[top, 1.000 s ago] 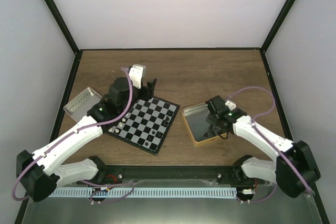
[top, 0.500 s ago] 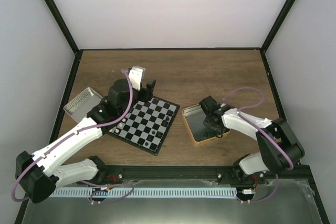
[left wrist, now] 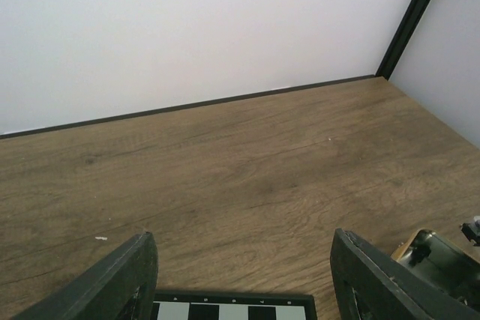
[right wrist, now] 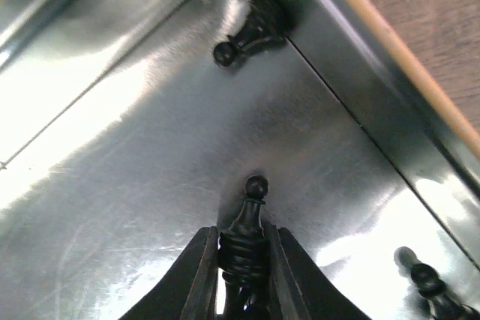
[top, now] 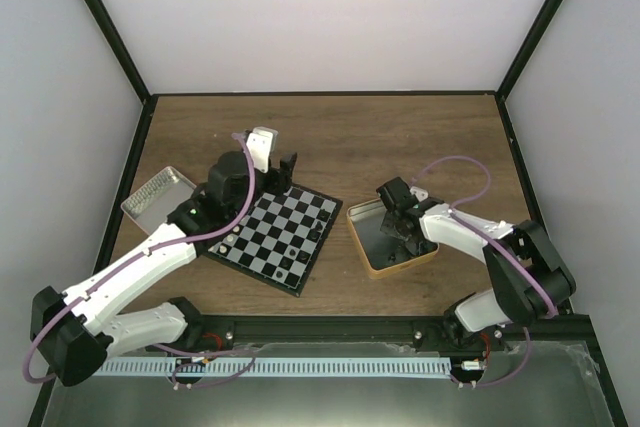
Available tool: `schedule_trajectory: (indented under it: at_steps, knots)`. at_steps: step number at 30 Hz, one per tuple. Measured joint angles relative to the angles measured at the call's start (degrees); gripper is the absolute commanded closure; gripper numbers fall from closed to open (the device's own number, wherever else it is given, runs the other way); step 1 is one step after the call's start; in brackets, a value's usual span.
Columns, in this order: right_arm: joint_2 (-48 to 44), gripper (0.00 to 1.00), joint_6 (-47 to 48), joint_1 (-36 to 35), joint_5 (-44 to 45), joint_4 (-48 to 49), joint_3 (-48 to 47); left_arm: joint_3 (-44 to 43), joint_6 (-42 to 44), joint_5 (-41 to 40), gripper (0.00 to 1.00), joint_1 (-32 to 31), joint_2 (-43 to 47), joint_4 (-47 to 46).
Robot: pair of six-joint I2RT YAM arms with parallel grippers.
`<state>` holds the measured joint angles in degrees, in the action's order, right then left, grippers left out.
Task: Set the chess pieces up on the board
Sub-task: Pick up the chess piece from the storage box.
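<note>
The board (top: 275,232) lies left of centre, with a few black pieces (top: 313,235) on its right side and cream pieces (top: 228,243) on its left side. My left gripper (top: 280,171) hovers open over the board's far edge (left wrist: 232,307); nothing is between its fingers (left wrist: 120,279). My right gripper (top: 402,231) reaches down into the gold-rimmed tin (top: 372,210). In the right wrist view its jaws (right wrist: 241,236) are shut on a black chess piece (right wrist: 253,201) that lies on the tin's shiny floor. Two more black pieces (right wrist: 247,39) (right wrist: 429,282) lie loose in the tin.
A silver tin (top: 155,197) sits at the table's left edge, beside the left arm. The gold-rimmed tin's wall (right wrist: 390,43) runs close on the right of the held piece. Black frame posts and white walls enclose the wooden table (top: 400,137).
The right gripper has shifted left inside the tin and closed its jaws on a black piece. The left arm has barely moved.
</note>
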<state>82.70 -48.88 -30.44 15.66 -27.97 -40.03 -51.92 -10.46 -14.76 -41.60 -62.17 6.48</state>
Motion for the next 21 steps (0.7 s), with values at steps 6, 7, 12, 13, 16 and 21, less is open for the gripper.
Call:
schedule_trajectory:
  at_steps: [6,7,12,13,16,21]
  knots:
    - [0.0,0.67,2.6,0.0,-1.2,1.7,-0.7,0.0,0.0,0.0,0.35,0.0,-0.8,0.0]
    - [0.0,0.66,2.8,0.0,-1.2,1.6,-0.8,0.0,0.0,0.0,0.35,0.0,-0.9,0.0]
    - [0.1,0.66,3.2,0.0,-1.3,0.2,-1.9,0.0,0.0,0.0,0.35,0.0,-1.4,0.0]
    - [0.1,0.68,3.3,0.0,-1.4,-0.1,-2.1,0.0,0.0,0.0,0.35,0.0,-1.4,0.0]
    - [-0.1,0.72,3.8,0.0,-1.7,-0.7,-2.3,0.0,0.0,0.0,0.35,0.0,-1.4,0.0]
    - [-0.6,0.81,4.0,0.0,-2.1,-2.8,-2.3,0.0,0.0,0.0,0.35,0.0,-1.5,0.0]
